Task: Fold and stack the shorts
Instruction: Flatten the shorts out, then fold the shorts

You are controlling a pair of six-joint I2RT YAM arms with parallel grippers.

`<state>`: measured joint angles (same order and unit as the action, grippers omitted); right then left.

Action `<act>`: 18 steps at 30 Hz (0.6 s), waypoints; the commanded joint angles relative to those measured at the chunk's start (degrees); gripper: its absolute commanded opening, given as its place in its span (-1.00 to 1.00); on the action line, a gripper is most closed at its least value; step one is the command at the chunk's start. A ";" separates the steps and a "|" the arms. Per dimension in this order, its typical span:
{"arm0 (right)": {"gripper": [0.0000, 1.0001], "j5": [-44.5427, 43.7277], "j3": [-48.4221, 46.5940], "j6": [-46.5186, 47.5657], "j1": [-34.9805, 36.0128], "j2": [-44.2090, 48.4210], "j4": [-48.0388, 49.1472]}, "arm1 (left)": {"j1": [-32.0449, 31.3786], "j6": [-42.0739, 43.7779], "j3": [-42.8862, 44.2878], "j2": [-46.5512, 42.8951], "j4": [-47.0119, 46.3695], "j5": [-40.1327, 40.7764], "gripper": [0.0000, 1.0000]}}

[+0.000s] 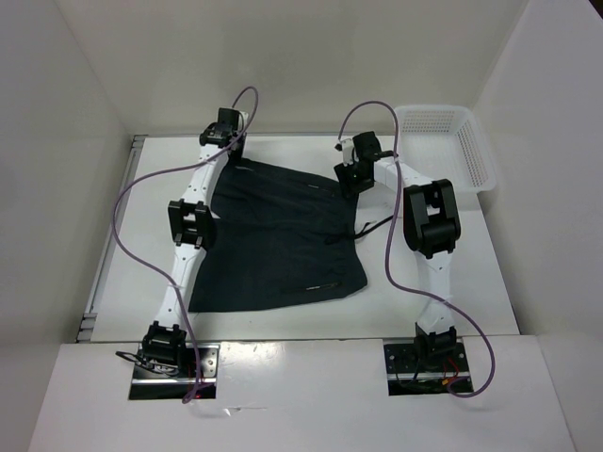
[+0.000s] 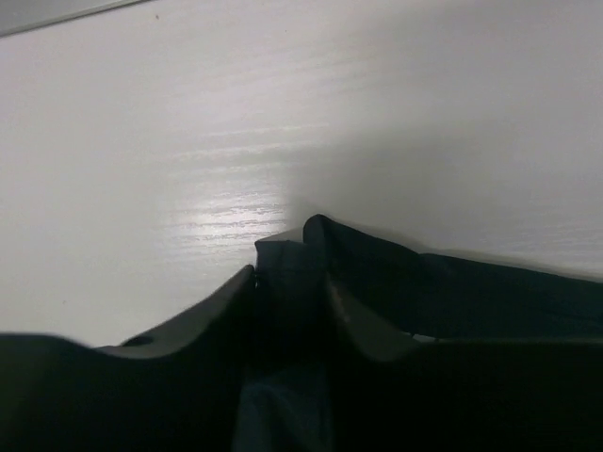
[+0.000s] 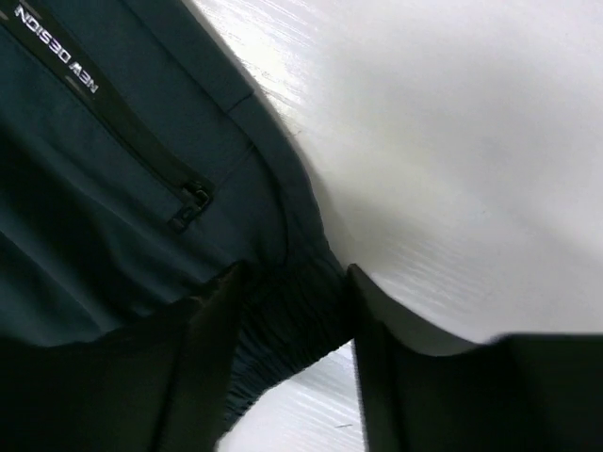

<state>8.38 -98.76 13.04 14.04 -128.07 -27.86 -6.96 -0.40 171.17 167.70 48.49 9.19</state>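
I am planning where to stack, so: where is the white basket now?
In the top external view, the white basket stands at the far right corner of the table, to the right of the shorts and apart from them.

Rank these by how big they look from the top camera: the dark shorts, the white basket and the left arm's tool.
1. the dark fabric shorts
2. the white plastic lattice basket
3. the left arm's black tool, clearly smallest

**White table (image 1: 452,273): shorts (image 1: 273,235) and basket (image 1: 482,155)**

The dark shorts lie spread mostly flat on the table, left of centre, their far edge near the back edge. The white lattice basket stands at the far right corner, apart from the shorts.
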 commanded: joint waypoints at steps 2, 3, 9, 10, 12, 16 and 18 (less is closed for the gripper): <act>-0.11 0.76 -1.09 -0.64 0.46 -0.86 -0.88 | 0.28 0.40 0.57 4.92 8.55 2.15 -0.50; -0.21 0.76 -1.08 -0.65 0.46 -0.86 -0.88 | -0.33 0.40 0.57 4.92 9.16 2.15 -0.60; -0.88 -2.75 -0.56 -0.65 0.46 0.53 1.04 | -0.33 0.40 5.03 4.92 10.31 2.15 -1.00; -0.92 -4.06 -2.21 -0.65 0.46 0.54 1.05 | -0.33 0.40 8.53 4.92 10.83 2.67 -1.00; -0.98 -6.35 -3.54 -0.65 0.98 2.99 1.92 | -0.33 0.40 7.95 2.39 8.92 3.20 -1.00; -1.00 -7.94 -4.69 3.12 1.51 8.61 1.93 | -0.33 0.40 8.56 -4.30 7.67 3.90 -1.00; -1.00 -5.40 -2.85 4.97 2.04 13.09 1.40 | -0.33 0.40 8.56 -8.08 11.08 2.59 -1.00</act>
<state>4.21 -99.85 14.02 15.27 -125.01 -27.62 -7.81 -0.21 177.29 168.66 56.58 10.79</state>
